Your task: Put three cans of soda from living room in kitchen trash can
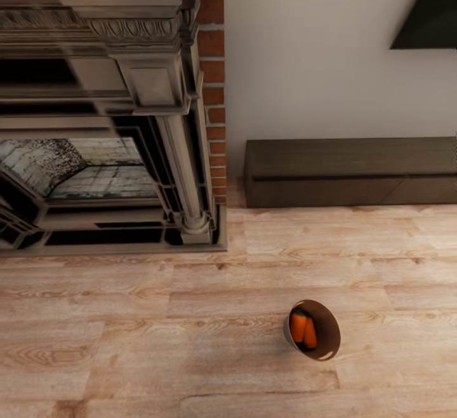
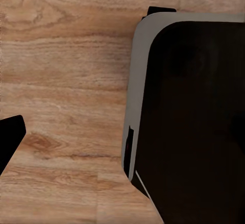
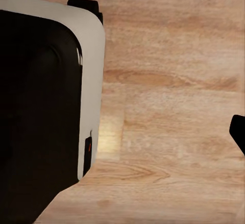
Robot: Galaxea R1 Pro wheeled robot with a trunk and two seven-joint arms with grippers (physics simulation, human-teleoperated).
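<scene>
Wood is what you notice first: pale plank floor (image 1: 158, 342) running across the whole lower half of the head view, grain wavy and knotted. At about ten o'clock stands the dark fireplace (image 1: 108, 126), carved mantel and fluted column, with a strip of red brick (image 1: 214, 87) along its edge. Beside it the plain grey wall (image 1: 304, 56) rises, and at two to three o'clock a low dark wooden bench (image 1: 349, 173) sits against it. A black panel corner (image 1: 428, 11) shows at one o'clock on the wall.

Down at five o'clock on the floor stands the tash can (image 1: 313, 330), small and round, well apart from fireplace and bench. It stands upright, long axis vertical, mouth up toward the camera, coppery inside showing. Within it lie two orange cans of soda (image 1: 303, 329), side by side and touching, long axes running roughly along the bin's depth, leaning against the inner wall.

From the left wrist camera, the robot's black base with its grey rim (image 2: 133, 81) sits over the planks, and one dark fingertip (image 2: 10, 142) pokes in at the picture's edge; another fingertip (image 3: 238, 132) shows in the right wrist view beside the same base (image 3: 94, 81). I cannot tell how far either claw is open, and nothing is seen in their grasp.
</scene>
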